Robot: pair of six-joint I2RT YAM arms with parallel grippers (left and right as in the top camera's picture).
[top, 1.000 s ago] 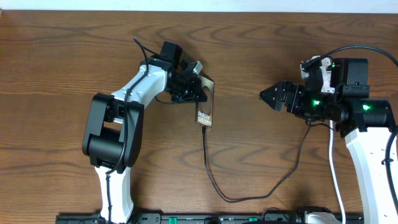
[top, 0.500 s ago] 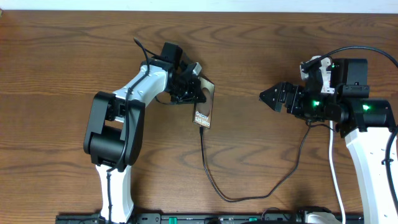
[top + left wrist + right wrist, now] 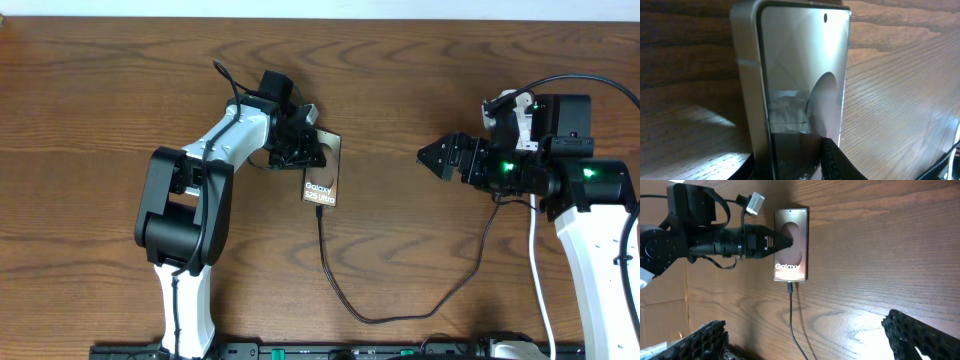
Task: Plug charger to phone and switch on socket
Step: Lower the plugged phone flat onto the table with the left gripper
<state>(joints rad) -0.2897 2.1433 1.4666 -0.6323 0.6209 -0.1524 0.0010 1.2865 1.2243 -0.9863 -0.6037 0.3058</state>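
The phone (image 3: 324, 178) is lying tilted on the worktop (image 3: 100, 100), the charger (image 3: 335, 285) plugged into its lower end, as the left end effector (image 3: 312, 150) is working at its upper corner, grip impossible to tell; dragging the phone could pull the charger out. The right end effector (image 3: 425, 155) is hanging well apart, fingers spread wide.

Grey-bronze phone (image 3: 321, 175) lies lettering-up, the black charger (image 3: 340, 290) plugged into its lower end.
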